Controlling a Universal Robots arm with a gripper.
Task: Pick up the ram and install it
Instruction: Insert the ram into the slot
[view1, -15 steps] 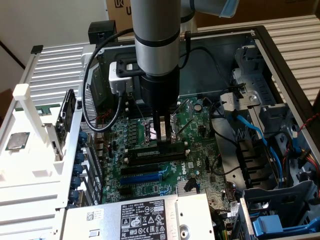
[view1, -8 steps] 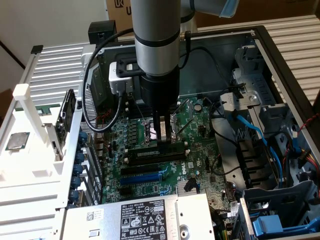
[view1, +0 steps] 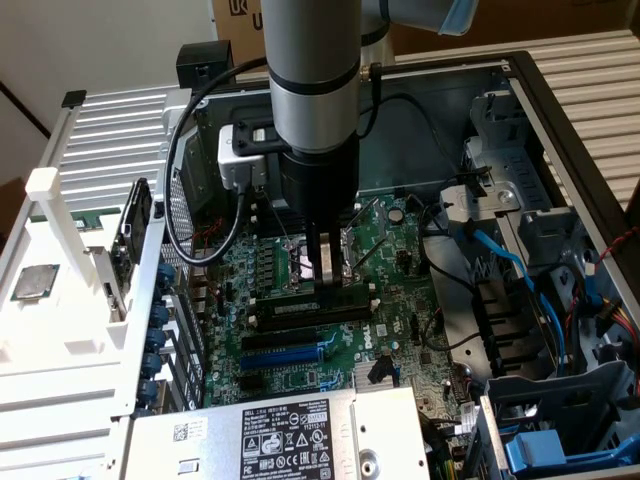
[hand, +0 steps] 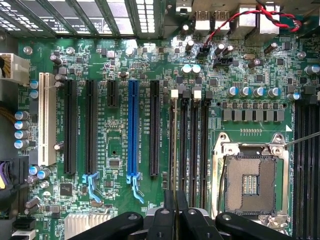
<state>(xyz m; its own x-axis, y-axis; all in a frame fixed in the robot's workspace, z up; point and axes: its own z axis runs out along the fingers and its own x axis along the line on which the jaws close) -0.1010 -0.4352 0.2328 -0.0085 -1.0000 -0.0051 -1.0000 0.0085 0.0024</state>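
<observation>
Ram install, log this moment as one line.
gripper: shut on ram | ram: along memory slot farthest from CPU socket | seated: cannot tell

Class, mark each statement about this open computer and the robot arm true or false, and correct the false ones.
1. The processor socket holds a chip. False: it is empty.
2. One long slot on the board is blue. True.
3. The fingers are at the white slot. False: they grip the ram at the black slots beside the socket.
4. The case is open, showing the board. True.
</observation>
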